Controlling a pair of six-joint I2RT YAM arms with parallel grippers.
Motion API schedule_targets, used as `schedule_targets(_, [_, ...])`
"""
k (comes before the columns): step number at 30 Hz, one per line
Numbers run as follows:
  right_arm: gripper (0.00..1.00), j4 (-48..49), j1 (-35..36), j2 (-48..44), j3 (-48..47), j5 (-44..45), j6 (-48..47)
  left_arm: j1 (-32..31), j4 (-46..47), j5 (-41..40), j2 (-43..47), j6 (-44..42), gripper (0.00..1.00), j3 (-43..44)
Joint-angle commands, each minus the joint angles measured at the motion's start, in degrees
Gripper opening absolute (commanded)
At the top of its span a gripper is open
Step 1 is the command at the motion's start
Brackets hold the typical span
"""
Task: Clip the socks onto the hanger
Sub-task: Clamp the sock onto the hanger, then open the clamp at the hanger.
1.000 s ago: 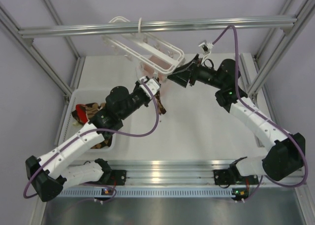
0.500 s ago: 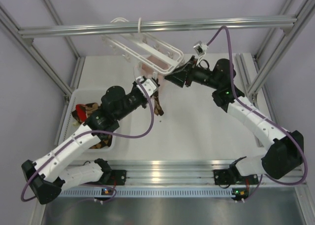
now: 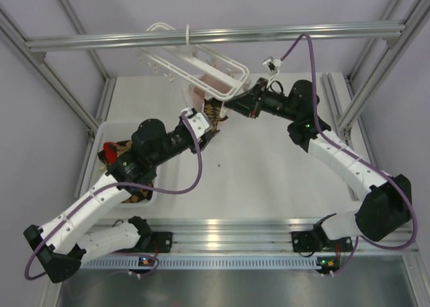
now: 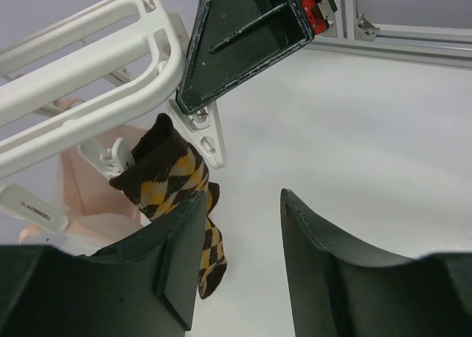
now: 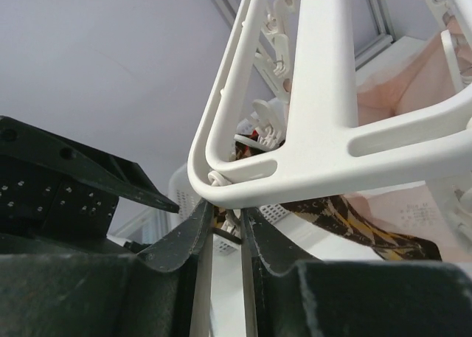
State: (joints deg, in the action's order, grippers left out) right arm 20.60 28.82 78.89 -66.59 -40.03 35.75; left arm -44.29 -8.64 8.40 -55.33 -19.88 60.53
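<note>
The smooth white plastic hanger [image 3: 227, 70] hangs tilted from the top bar [image 3: 302, 31]. 1 knitted diamond-pattern sock [image 4: 171, 181] droops limp under its corner; whether a clip holds its cuff, I cannot tell. The right gripper [image 5: 225, 208] pinches a small white clip [image 4: 210, 134] there. The left gripper [image 4: 242, 200] has its 2 black fingers apart, with the sock just beside 1 of them.

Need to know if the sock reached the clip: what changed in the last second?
The sock rose from dangling below the left tool to the hanger's near corner. The left arm pulled back a little toward its base; its tool now stands open beside the sock, apparently having let go. The right tool edged left and is shut on a clip. The hanger still hangs from the bar.
</note>
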Motion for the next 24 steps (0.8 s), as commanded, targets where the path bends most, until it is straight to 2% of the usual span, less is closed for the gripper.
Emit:
schedule_targets(1, [0.07, 5.6, 1.1, -0.6, -2.7, -1.4, 3.9, 0.0, 4.0, 1.6, -1.1, -0.7, 0.5, 3.4])
schedule_targets(10, [0.0, 6.8, 1.4, -0.9, -2.1, -1.3, 6.4, -0.4, 10.1, -4.2, -7.0, 3.4, 0.5, 4.7])
schedule_targets(20, [0.0, 5.3, 2.3, -2.0, -1.0, 0.0, 4.9, -0.3, 12.2, -7.2, -10.4, 7.0, 0.48, 6.8])
schedule_targets(23, [0.0, 4.8, 2.6, -2.3, -0.3, 0.7, 4.4, -0.4, 12.1, -7.6, -11.5, 8.7, 0.39, 7.8])
schedule_targets(24, [0.0, 4.8, 2.7, -2.4, -0.3, 0.7, 4.5, -0.4, 11.9, -7.3, -11.8, 8.9, 0.28, 8.1])
